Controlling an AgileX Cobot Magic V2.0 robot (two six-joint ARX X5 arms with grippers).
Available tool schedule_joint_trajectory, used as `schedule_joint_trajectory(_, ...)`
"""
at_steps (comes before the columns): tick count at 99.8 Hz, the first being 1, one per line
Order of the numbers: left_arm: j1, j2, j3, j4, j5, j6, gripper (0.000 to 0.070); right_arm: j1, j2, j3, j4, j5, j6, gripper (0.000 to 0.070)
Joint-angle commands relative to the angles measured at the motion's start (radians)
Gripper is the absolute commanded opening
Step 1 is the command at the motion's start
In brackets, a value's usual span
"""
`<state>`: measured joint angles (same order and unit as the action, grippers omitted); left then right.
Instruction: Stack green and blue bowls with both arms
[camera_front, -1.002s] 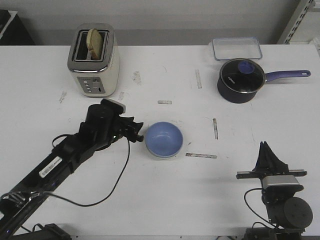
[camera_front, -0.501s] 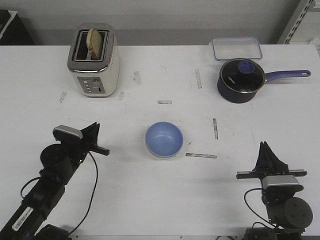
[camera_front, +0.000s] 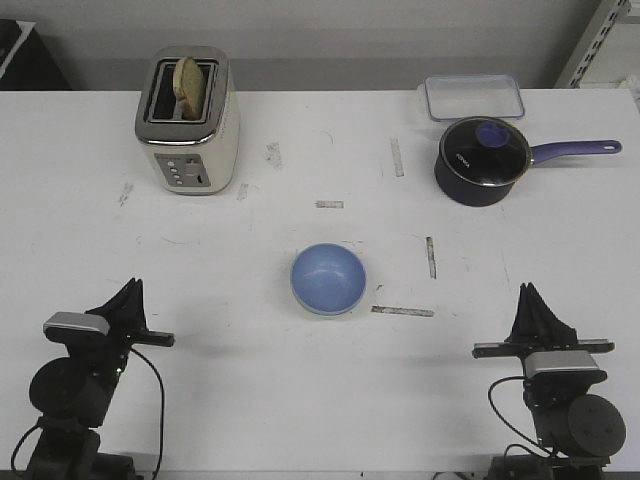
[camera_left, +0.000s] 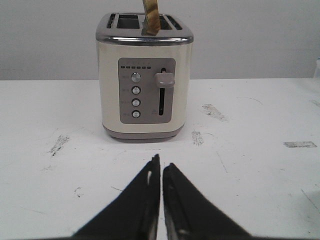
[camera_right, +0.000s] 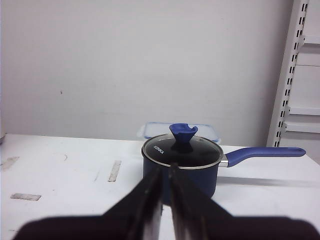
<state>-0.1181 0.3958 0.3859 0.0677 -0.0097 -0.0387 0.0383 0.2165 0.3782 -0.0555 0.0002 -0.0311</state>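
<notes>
Near the counter's (camera_front: 560, 250) centre sits the blue bowl (camera_front: 328, 278), apparently nested in the green one, only a pale rim showing. Left gripper (camera_front: 128, 296) has retreated to the front-left corner, jaws nearly closed, empty; right gripper (camera_front: 531, 300) likewise; stacking looks finished.

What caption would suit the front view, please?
Blue bowl nested in the green one, both hands retracted and shut.
</notes>
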Motion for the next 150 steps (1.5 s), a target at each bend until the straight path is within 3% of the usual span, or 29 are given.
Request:
schedule_joint_trajectory(1, 0.000, -0.020, 0.010, 0.000, -0.001, 0.012, 0.0001, 0.002, -0.002, 0.003, 0.010, 0.000, -0.011, 0.0012)
schedule_joint_trajectory(54, 0.002, -0.172, -0.021, 0.019, -0.009, 0.012, 0.0001, 0.002, -0.002, 0.003, 0.010, 0.000, -0.011, 0.0012)
schedule_joint_trajectory(60, 0.002, -0.195, -0.056, 0.043, -0.020, 0.013, 0.0001, 0.002, -0.002, 0.003, 0.010, 0.000, -0.011, 0.0012)
schedule_joint_trajectory(61, 0.054, -0.386, -0.296, 0.053, -0.021, 0.032, 0.0001, 0.002, -0.002, 0.003, 0.010, 0.000, -0.011, 0.0012)
schedule_joint_trajectory(83, 0.075, -0.393, -0.374, 0.117, -0.021, 0.050, 0.0001, 0.002, -0.002, 0.003, 0.010, 0.000, -0.011, 0.0012)
schedule_joint_trajectory(150, 0.075, -0.393, -0.373, 0.091, -0.021, 0.080, 0.0001, 0.002, -0.002, 0.003, 0.010, 0.000, -0.011, 0.0012)
